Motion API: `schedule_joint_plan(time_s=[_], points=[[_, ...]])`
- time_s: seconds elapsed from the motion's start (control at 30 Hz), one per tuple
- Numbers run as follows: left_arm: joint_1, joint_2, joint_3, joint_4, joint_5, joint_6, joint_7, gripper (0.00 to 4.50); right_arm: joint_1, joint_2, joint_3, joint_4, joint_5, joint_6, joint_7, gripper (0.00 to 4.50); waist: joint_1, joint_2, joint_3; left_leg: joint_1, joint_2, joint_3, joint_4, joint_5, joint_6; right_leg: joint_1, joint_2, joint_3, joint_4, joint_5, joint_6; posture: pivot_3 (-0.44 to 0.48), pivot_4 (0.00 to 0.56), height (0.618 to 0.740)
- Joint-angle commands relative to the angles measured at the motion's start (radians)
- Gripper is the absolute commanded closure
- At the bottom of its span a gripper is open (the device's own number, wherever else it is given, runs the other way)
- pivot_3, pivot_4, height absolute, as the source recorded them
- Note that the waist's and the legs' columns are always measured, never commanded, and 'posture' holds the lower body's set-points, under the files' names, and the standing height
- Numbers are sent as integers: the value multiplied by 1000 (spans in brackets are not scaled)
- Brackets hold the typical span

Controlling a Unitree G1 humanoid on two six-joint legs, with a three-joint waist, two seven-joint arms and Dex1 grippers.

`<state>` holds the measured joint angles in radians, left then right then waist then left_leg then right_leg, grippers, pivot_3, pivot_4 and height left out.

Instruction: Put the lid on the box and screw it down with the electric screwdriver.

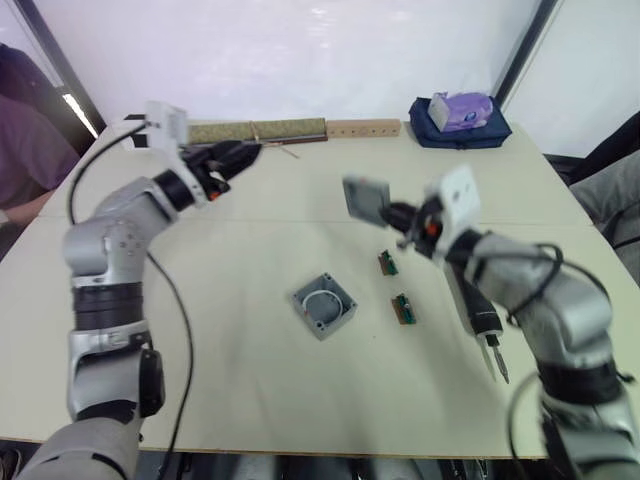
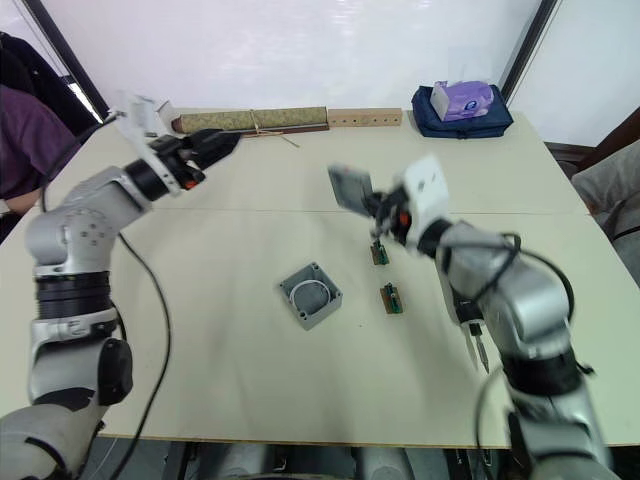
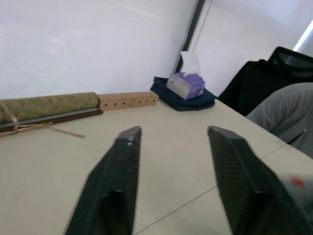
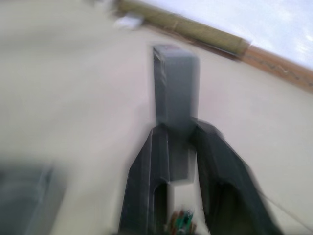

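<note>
Your right gripper (image 1: 397, 213) pinched the lid (image 1: 366, 197) in the air, right of centre in the frame, above and to the right of the open box (image 1: 324, 306) at centre. Your left gripper (image 1: 238, 155) was spread and empty, upper left. The screwdriver (image 1: 483, 325) lay untouched at lower right. Seating the lid and all screwing remained.

Pale table (image 1: 250, 380) before a bright white backdrop (image 1: 300, 50), black-framed.
</note>
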<state>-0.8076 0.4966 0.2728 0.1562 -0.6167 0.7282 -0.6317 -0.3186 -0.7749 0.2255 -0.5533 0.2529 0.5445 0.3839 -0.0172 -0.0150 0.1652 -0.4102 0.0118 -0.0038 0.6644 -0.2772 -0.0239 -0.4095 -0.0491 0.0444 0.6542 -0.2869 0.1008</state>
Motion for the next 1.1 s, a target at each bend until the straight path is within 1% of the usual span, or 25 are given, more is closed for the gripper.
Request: schedule_joint_plan(time_s=[0.03,0.07,0.1,0.23,0.27,0.37,0.47,0.63,0.77,0.93,1.1], points=[[-7,-33,-84,-5,37,-18,-16,3824,76,-70,133,-41,-417,-379,-67,4367,1,0,0,0,0,0,1,0,0,0,0,0,0,0,1,0,150,740],[-6,-39,-99,-9,42,-18,-21,4243,95,-87,162,-22,-523,-447,-94,4367,2,0,0,0,0,0,1,1,-1,0,0,0,0,1,1,0,150,740],[-5,-44,-118,-17,49,-19,-28,4490,110,-102,184,-2,-619,-512,-117,4367,2,-1,0,0,0,0,1,1,-2,0,0,0,0,1,1,0,150,740],[25,-40,-219,-88,73,-14,-91,4490,153,-104,224,37,-967,-617,-218,4367,0,-2,1,0,0,0,1,2,-3,0,2,1,0,1,1,0,150,740],[32,-37,-238,-102,77,-12,-107,4490,170,-88,217,40,-998,-622,-228,4367,2,-2,1,1,1,0,1,2,-3,0,2,1,0,1,1,0,150,740],[48,-20,-298,-136,87,-11,-169,4490,222,-42,201,36,-1063,-624,-237,4367,4,-2,1,1,1,0,0,5,-9,0,2,1,1,1,0,0,150,740],[58,-5,-345,-159,111,-28,-212,4490,256,6,196,31,-1129,-632,-229,4367,4,-2,1,1,1,0,0,4,-6,0,2,1,1,1,0,0,150,740],[61,1,-382,-150,158,-57,-238,4490,286,80,188,9,-1175,-636,-202,4367,3,-2,1,1,0,-1,1,3,-6,1,2,1,1,1,0,0,150,740],[85,35,-450,-157,222,-121,-299,4490,293,137,196,0,-1199,-642,-178,4367,3,-2,1,2,0,-1,1,3,-6,1,2,1,1,1,0,0,150,740],[96,44,-473,-184,235,-117,-334,4490,323,180,191,-1,-1217,-665,-156,4367,6,-2,1,2,0,-1,1,3,-6,1,2,1,1,1,0,0,150,740],[106,50,-483,-186,256,-132,-353,4490,334,195,177,4,-1222,-692,-138,4367,5,-2,1,2,0,-1,1,3,-6,2,2,1,1,1,0,0,150,740]])
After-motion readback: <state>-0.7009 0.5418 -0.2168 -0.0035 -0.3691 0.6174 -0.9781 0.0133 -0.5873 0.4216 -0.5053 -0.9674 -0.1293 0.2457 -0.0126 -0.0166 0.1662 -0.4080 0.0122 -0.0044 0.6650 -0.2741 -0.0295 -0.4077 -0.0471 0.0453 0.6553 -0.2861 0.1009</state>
